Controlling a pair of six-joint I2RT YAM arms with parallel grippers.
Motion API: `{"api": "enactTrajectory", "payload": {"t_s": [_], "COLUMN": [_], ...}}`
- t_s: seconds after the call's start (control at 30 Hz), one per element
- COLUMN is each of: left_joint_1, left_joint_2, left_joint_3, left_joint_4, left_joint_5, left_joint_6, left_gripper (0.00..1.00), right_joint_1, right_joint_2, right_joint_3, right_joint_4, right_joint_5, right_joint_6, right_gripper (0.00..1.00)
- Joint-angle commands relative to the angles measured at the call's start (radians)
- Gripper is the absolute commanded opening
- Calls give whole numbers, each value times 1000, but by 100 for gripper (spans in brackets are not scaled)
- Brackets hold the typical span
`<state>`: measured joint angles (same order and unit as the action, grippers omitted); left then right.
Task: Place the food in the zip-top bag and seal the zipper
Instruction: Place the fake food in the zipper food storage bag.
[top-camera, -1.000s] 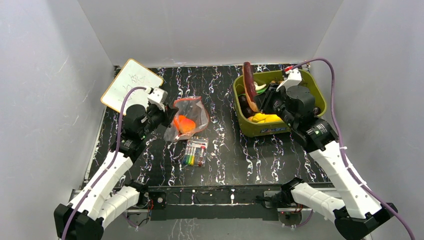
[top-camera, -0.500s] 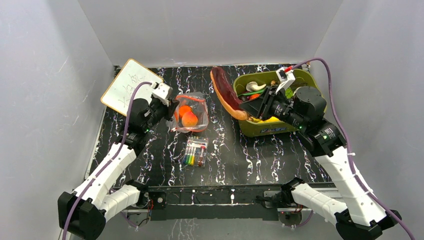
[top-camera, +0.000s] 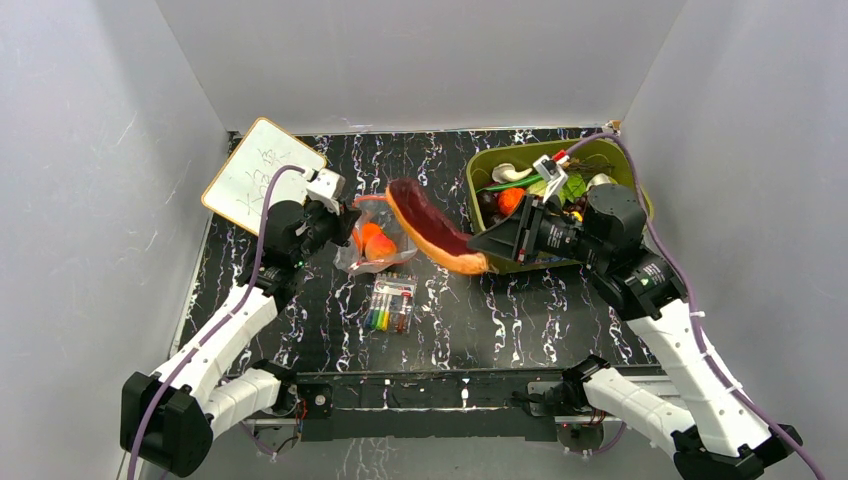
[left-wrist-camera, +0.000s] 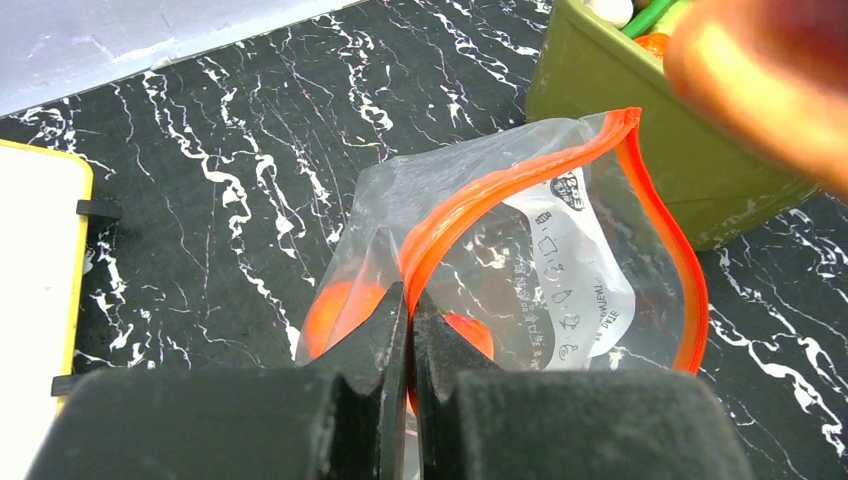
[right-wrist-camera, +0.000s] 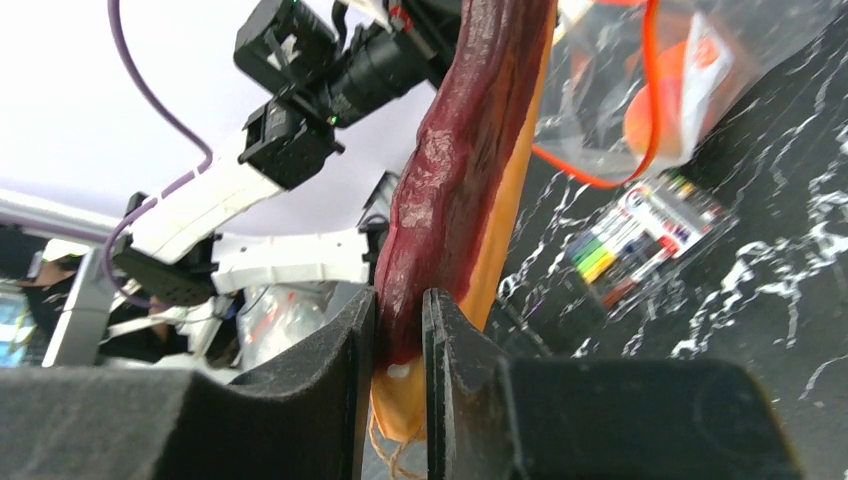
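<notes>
The clear zip-top bag (top-camera: 378, 238) lies left of centre with orange toy food (top-camera: 374, 243) inside. My left gripper (top-camera: 345, 218) is shut on its red-orange zipper strip (left-wrist-camera: 470, 205) and holds the mouth open, as the left wrist view (left-wrist-camera: 408, 300) shows. My right gripper (top-camera: 490, 243) is shut on a long dark-red and orange toy food piece (top-camera: 432, 226), held in the air with its far end just over the bag's mouth. In the right wrist view (right-wrist-camera: 398, 305) this piece (right-wrist-camera: 470, 150) runs up between the fingers toward the bag (right-wrist-camera: 640, 90).
An olive-green bin (top-camera: 482, 190) with several more toy foods stands at the back right. A pack of coloured markers (top-camera: 390, 304) lies just in front of the bag. A whiteboard (top-camera: 262, 172) leans at the back left. Grey walls enclose the table.
My right gripper has carried the long toy food from above the bin leftward to the bag's mouth. My left gripper has shifted slightly, still holding the bag.
</notes>
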<state>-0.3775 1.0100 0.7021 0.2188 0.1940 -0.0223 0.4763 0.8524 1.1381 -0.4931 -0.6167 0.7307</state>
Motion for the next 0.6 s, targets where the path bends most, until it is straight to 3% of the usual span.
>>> {"api": "enactTrajectory", "payload": {"t_s": [0.0,0.13,0.57], "left_joint_1": [-5,-6,-5], "left_joint_2": [-12,-14,-84], "left_joint_3": [-1,-1,-4], "left_joint_4": [39,39,12], "left_joint_5": [-2,21,231], "left_joint_6": [-38,-48,-52], "left_gripper": [0,0,0], "right_joint_1": [-2,-2,-1], "right_joint_2": [-36,-41,33], "right_joint_3": [-32,-114,-179], "right_joint_4": [91,135,196], "right_joint_5": [-137,-205,22], "right_joint_6": [77,142,202], "right_gripper": [0,0,0]}}
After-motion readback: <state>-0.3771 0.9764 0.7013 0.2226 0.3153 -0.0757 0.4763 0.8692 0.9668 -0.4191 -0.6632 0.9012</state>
